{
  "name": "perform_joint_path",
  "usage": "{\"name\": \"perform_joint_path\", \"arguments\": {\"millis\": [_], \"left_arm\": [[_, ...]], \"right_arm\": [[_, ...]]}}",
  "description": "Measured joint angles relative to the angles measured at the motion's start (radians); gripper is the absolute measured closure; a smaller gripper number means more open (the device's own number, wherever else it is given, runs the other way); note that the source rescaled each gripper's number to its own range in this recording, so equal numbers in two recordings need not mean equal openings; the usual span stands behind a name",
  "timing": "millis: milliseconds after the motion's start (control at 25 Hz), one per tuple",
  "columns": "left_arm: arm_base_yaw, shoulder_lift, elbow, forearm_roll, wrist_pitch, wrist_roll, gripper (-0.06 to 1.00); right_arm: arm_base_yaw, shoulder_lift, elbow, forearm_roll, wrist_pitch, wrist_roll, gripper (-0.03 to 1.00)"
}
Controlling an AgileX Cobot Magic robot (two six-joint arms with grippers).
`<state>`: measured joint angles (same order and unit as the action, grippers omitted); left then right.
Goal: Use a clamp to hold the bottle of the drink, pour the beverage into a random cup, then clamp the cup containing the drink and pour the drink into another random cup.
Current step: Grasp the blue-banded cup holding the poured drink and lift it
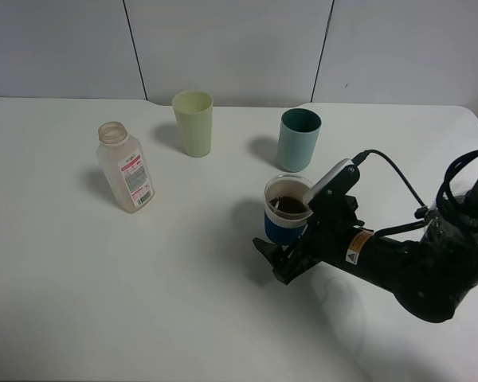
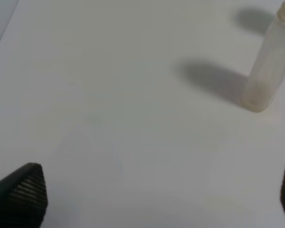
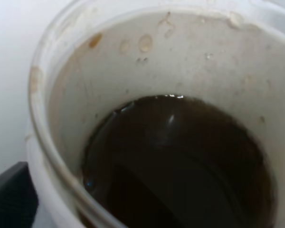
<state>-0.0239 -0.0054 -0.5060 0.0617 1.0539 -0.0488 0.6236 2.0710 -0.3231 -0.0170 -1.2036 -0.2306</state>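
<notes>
Left gripper point(image 2: 154, 197): fingers point(image 2: 19, 197) spread fully wide, holding nothing, only bare white counter point(image 2: 109, 95) below them. Finger surfaces were black with a fine knurled texture.

Bottle point(image 1: 127, 169) stood upright at the left of the counter, well apart from everything else. Clear plastic, squarish body, wide round open mouth, white label with red band and barcode.

Next right and further back was the pale yellow-green tumbler point(image 1: 193, 122): plain, slightly tapered, upright.

Then the teal tumbler point(image 1: 299, 139), same shape, upright, just behind the blue-and-white paper cup point(image 1: 287, 211) with a small gap between them. It was the nearest thing to the cup.

The cup stood upright on the counter, right of centre. Blue lower body, white band, pale stained inside with dried drips near the rim, dark brown drink point(image 3: 180, 161) in the lower part.

Right gripper point(image 1: 285, 248) sat low at the cup, fingers point(image 3: 9, 199) opened wide with the cup between them. One textured black finger was right beside the cup wall; couldn't tell whether it touched. Cup base was on the counter.

Bulky black right arm point(image 1: 414, 267) with looped cables point(image 1: 462, 187) ran off to the right edge.
</notes>
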Motion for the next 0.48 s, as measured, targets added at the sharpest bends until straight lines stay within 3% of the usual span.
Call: {"name": "perform_joint_path", "arguments": {"millis": [80, 120, 160, 240, 480], "left_arm": [[0.000, 0.000, 0.000, 0.000, 0.000, 0.000, -0.06], [0.000, 0.000, 0.000, 0.000, 0.000, 0.000, -0.06], [0.000, 0.000, 0.000, 0.000, 0.000, 0.000, -0.06], [0.000, 0.000, 0.000, 0.000, 0.000, 0.000, -0.06], [0.000, 0.000, 0.000, 0.000, 0.000, 0.000, -0.06]], "right_arm": [[0.000, 0.000, 0.000, 0.000, 0.000, 0.000, 0.11], [0.000, 0.000, 0.000, 0.000, 0.000, 0.000, 0.23], [0.000, 0.000, 0.000, 0.000, 0.000, 0.000, 0.57], [0.000, 0.000, 0.000, 0.002, -0.003, 0.005, 0.97], [0.000, 0.000, 0.000, 0.000, -0.003, 0.007, 0.96]]}}
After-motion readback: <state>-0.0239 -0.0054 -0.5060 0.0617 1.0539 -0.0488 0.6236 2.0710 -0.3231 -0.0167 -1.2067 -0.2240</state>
